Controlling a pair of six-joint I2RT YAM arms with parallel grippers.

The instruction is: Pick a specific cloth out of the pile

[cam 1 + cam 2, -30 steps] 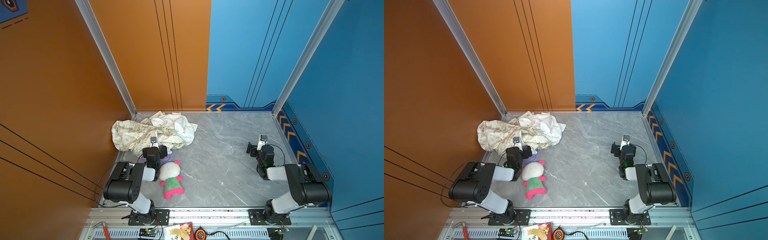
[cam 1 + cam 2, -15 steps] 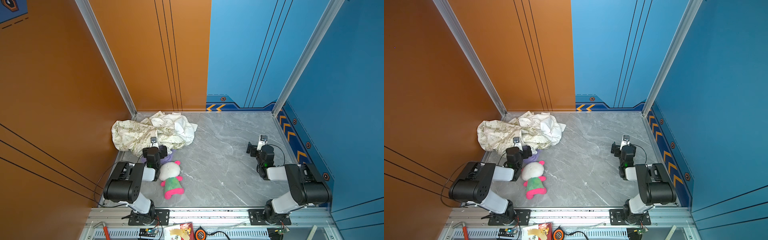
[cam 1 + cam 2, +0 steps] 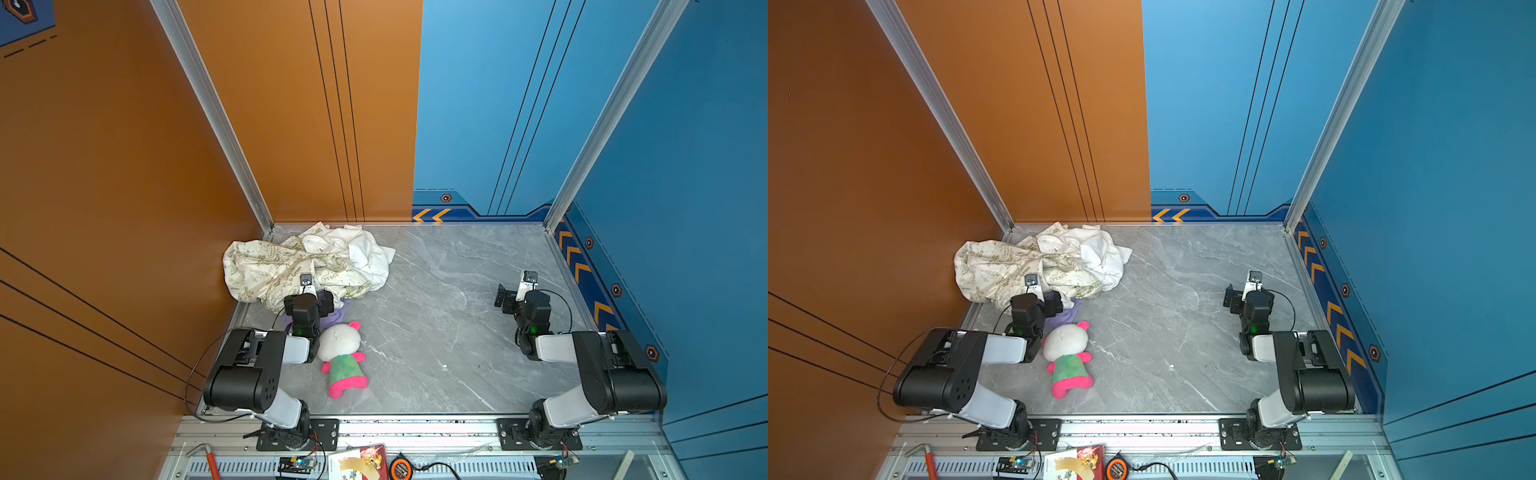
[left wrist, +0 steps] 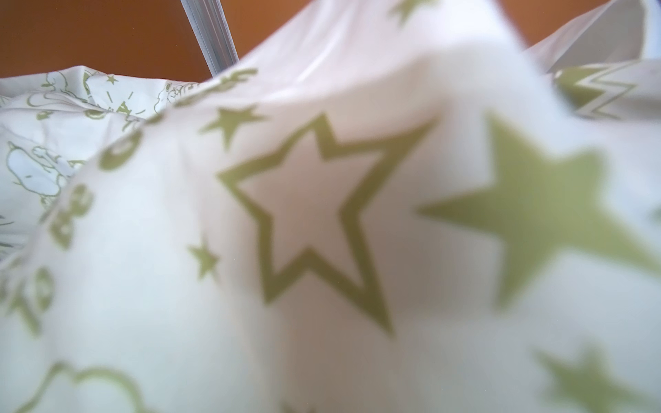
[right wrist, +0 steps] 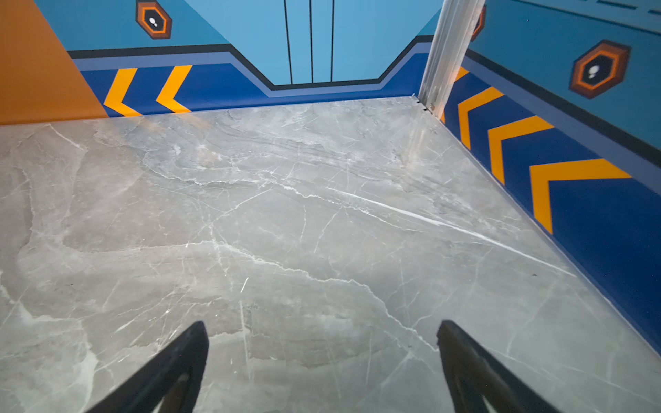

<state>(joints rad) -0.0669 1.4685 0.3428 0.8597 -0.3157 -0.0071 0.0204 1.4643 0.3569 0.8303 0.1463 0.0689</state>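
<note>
Still nothing has shifted: the pile (image 3: 291,266) lies at ten o'clock on the table (image 3: 436,332), with the left gripper (image 3: 309,300) spread wide at its near edge. The right gripper (image 5: 322,325) stays agape and empty at three o'clock.

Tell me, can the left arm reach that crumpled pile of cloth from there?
Probably yes. The left hand sits at the near edge of the pile, nothing between them; its camera sees mostly printed fabric. The plush toy lies beside the arm, out of the way.
</note>
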